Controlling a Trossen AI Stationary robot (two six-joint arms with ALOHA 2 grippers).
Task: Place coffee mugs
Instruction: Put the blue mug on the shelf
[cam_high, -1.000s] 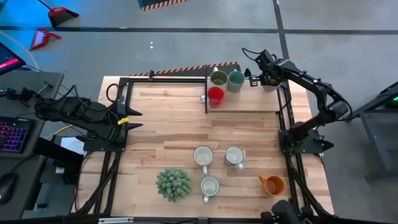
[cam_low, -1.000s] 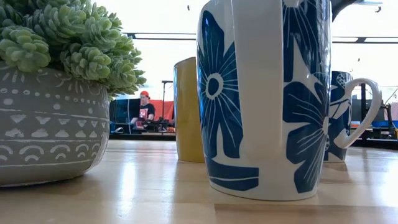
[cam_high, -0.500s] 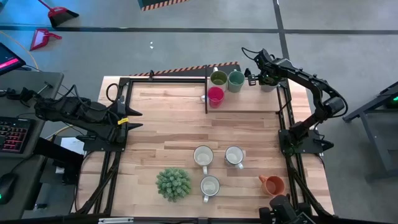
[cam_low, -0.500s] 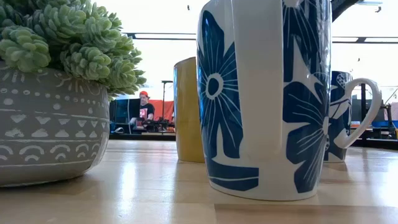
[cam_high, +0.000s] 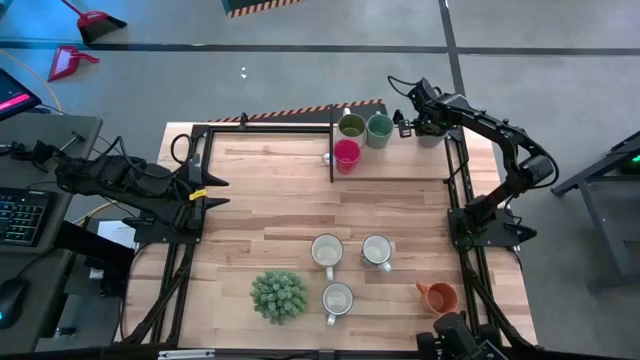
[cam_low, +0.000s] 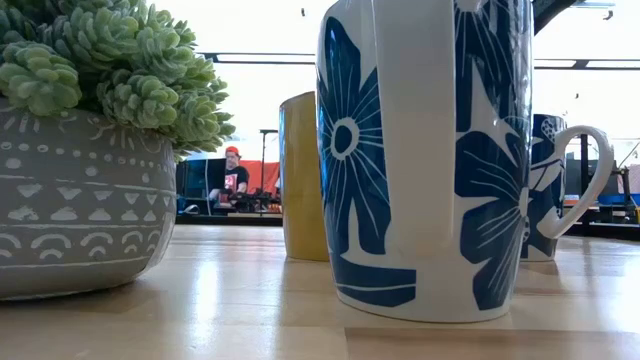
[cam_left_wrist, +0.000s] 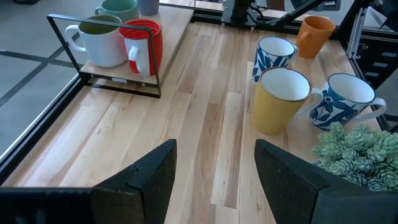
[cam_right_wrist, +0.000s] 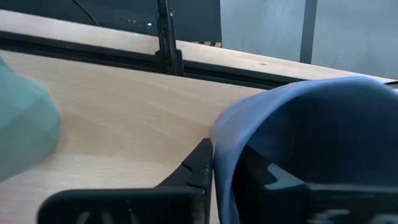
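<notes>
Wood table (cam_high: 270, 190), framed in black: at one o'clock the right end effector (cam_high: 418, 122) pinches the blue mug (cam_right_wrist: 311, 149) by its rim on the tray (cam_high: 400, 165), likely to let it go; the left end effector (cam_left_wrist: 214, 168) waits spread at nine.

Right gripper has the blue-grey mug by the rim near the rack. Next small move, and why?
Probably let go of it beside the teal mug. The right gripper pinches the blue-grey mug by its wall, one finger inside, on the rack, where the olive mug and red mug already sit.
</notes>
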